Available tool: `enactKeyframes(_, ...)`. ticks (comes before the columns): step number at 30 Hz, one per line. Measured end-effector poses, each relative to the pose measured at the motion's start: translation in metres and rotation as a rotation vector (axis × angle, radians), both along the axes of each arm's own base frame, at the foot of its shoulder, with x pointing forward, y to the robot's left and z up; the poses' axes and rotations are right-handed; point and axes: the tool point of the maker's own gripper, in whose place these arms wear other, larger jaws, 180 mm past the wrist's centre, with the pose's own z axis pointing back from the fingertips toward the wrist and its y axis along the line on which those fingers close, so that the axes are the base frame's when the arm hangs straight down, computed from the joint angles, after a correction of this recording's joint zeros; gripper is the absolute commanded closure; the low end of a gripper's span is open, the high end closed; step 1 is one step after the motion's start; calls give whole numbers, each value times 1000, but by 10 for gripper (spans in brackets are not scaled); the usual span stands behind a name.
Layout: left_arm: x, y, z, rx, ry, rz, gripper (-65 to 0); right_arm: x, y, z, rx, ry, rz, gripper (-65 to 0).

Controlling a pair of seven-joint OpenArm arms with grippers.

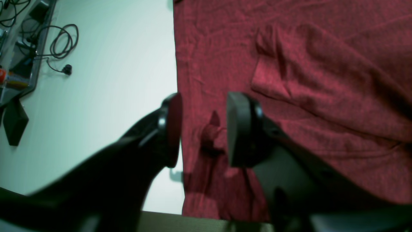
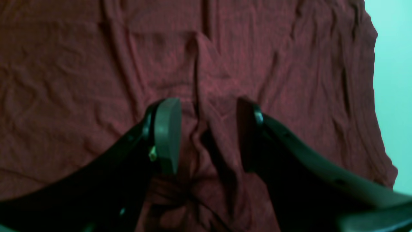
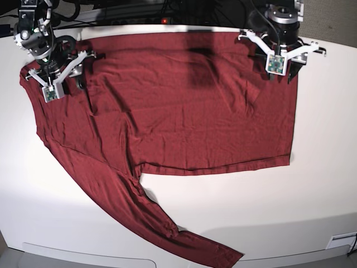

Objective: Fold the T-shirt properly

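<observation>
With both grippers, left [image 1: 202, 129] and right [image 2: 207, 135], parted and empty over small ridges, closing may snag only one layer of shirt [image 3: 184, 111].

Right gripper [image 2: 206, 135] poised over the wrinkled T-shirt [image 2: 80, 80], jaws parted with a raised ridge of fabric between them (grip on it unclear); pale table [image 2: 394, 64] at right.

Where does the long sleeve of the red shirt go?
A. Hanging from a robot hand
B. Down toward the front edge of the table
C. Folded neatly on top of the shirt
B. In the base view the T-shirt lies spread out and its sleeve stretches diagonally toward the table's front edge.
</observation>
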Motion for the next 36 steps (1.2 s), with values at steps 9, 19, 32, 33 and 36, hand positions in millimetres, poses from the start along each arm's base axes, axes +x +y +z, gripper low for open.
enactKeyframes(9, 0, 0, 0, -3, 1, 1, -455, -1, 4, -2, 15, 3, -10, -281)
enactKeyframes(19, 1, -1, 2, -4, -13, -5, -455, -2, 16, -5, 61, -18, -30, -479)
enactKeyframes(32, 22, -8, 24, -10, -141, -44, -455, 25, 25, 21, 109, -195, -28, -477)
enactKeyframes(33, 26, -8, 26, -10, -152, -44, -455, 29, 27, 22, 117, -205, -34, -477)
enactKeyframes(36, 34, -8, 32, -9, -179, -44, -455, 46, 36, 32, 158, -257, -51, -477)
